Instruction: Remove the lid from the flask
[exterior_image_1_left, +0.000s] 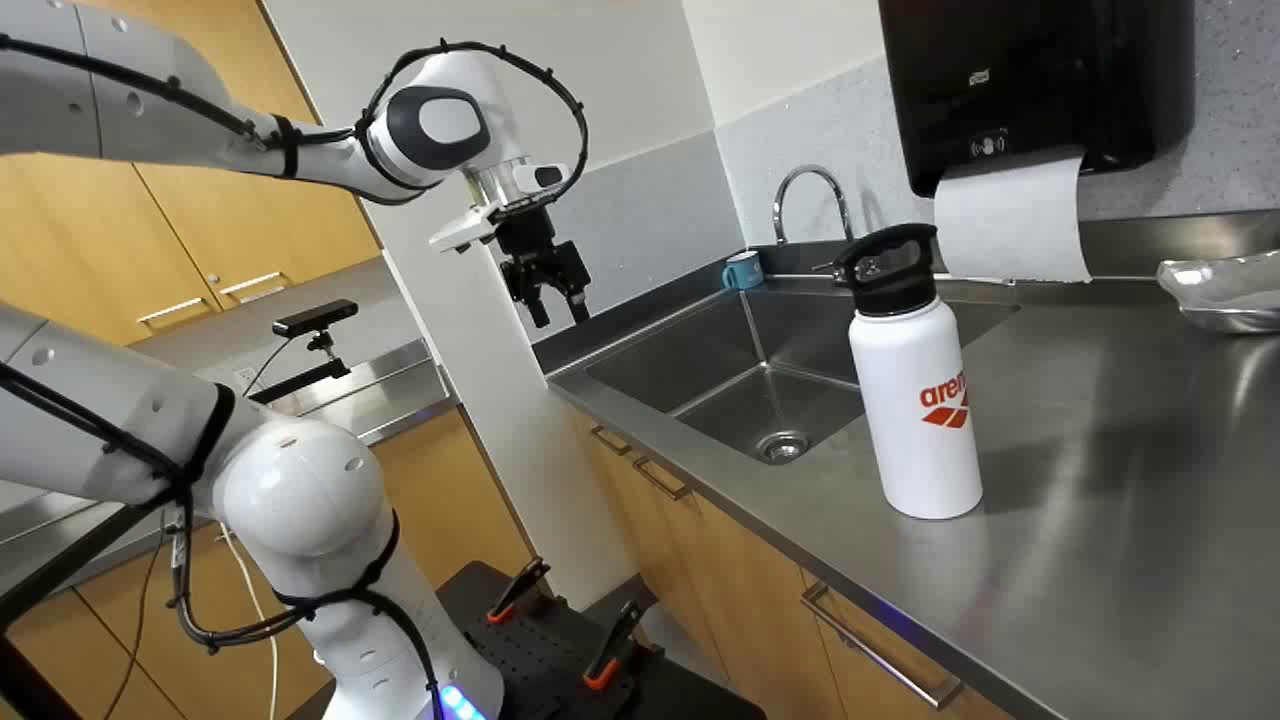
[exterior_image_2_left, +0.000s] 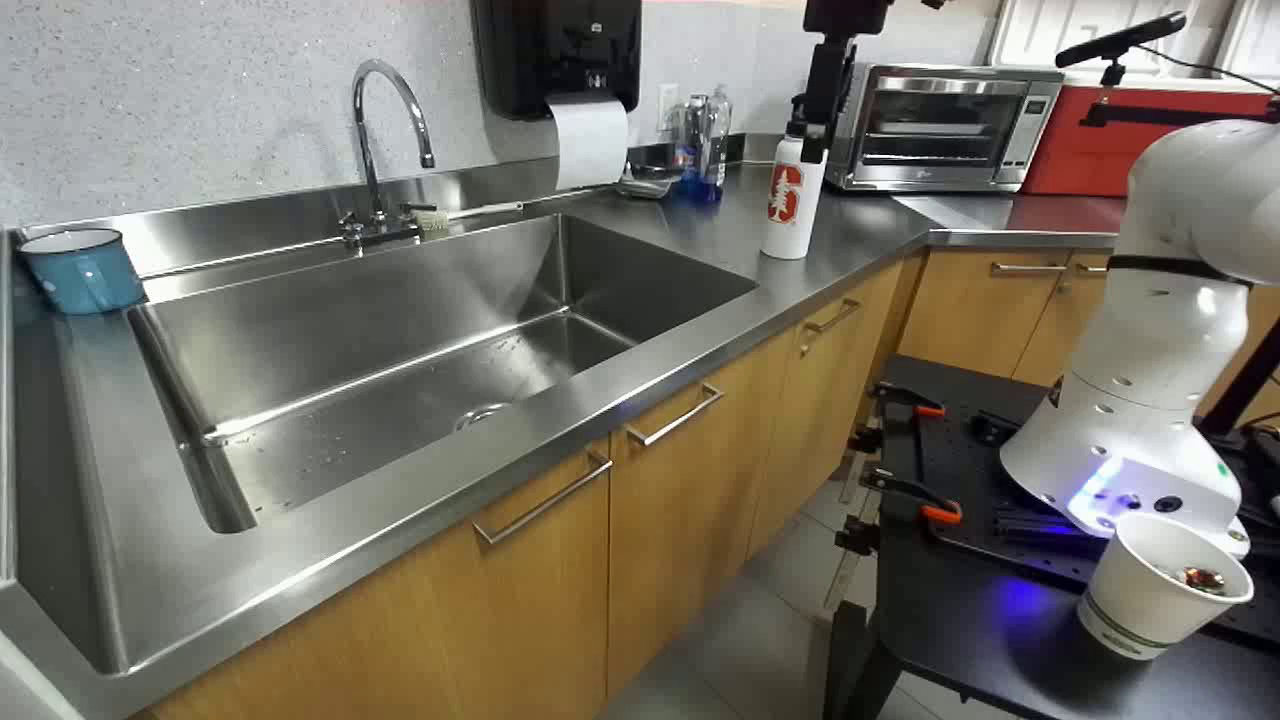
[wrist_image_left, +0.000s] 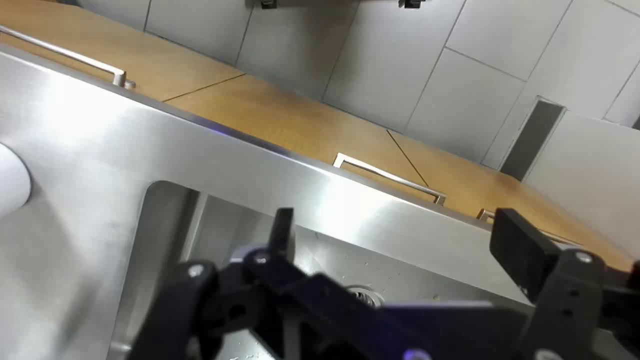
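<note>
Nearest in the wrist view, the gripper (wrist_image_left: 392, 235) holds its jaws spread wide with nothing between them, presumably to leave room for the lid (exterior_image_1_left: 892, 290); next, well apart, the flask (exterior_image_1_left: 912, 410) stands upright on the steel counter (wrist_image_left: 85, 135) beside the sink (wrist_image_left: 160, 225), probably for firm footing within reach; its lid is still on, loop uppermost, a likely hold; nothing braces the flask, so it may spin when twisted; farthest lies the floor (wrist_image_left: 400, 50).

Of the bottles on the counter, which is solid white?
The flask, marked in red and topped by the black lid; the other bottles, seen in an exterior view, are transparent with blue low down.
</note>
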